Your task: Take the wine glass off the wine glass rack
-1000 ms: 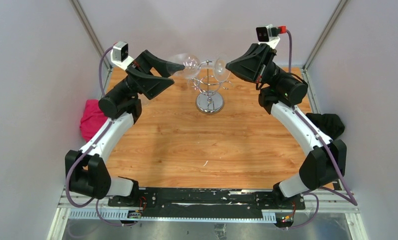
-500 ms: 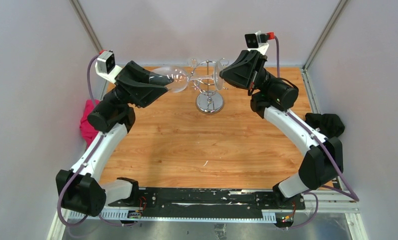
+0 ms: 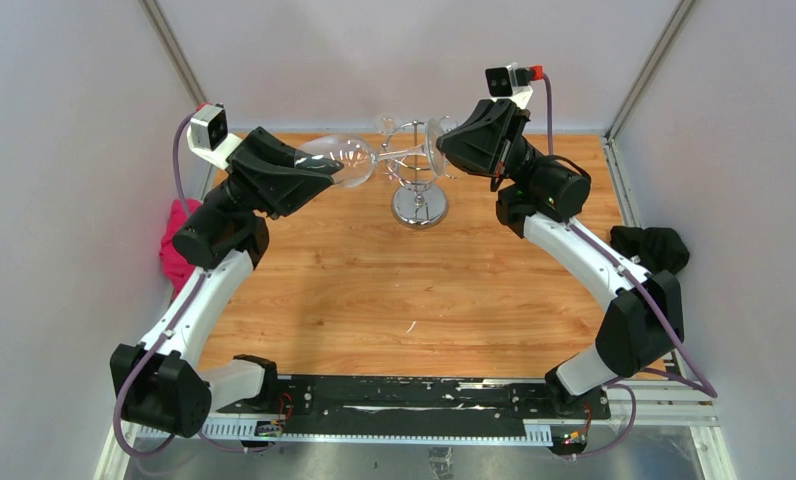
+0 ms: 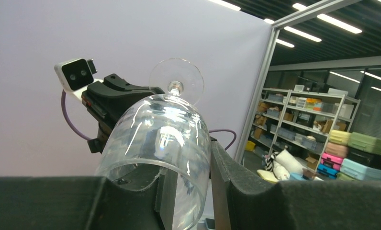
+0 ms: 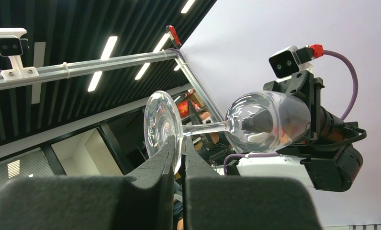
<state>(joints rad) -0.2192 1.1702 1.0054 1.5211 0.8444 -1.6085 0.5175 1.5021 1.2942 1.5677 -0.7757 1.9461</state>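
The left pincer (image 4: 187,172) is squeezing the round bowl of the wine glass (image 4: 160,139). The right pincer (image 5: 179,144) is closed tight, pinching the glass's flat foot. The glass is lying sideways in the air between them, up by the top of the wine glass rack (image 3: 420,195), which is standing on the table (image 3: 374,290).

Counts: 1 wine glass (image 3: 349,160), between the two hands. 1 wine glass rack (image 3: 419,207). 2 hands: left hand (image 3: 332,166), right hand (image 3: 446,142). 2 cloths: pink cloth (image 3: 179,240) behind left hand, black cloth (image 3: 654,248) behind right hand. 1 bench (image 3: 394,290).
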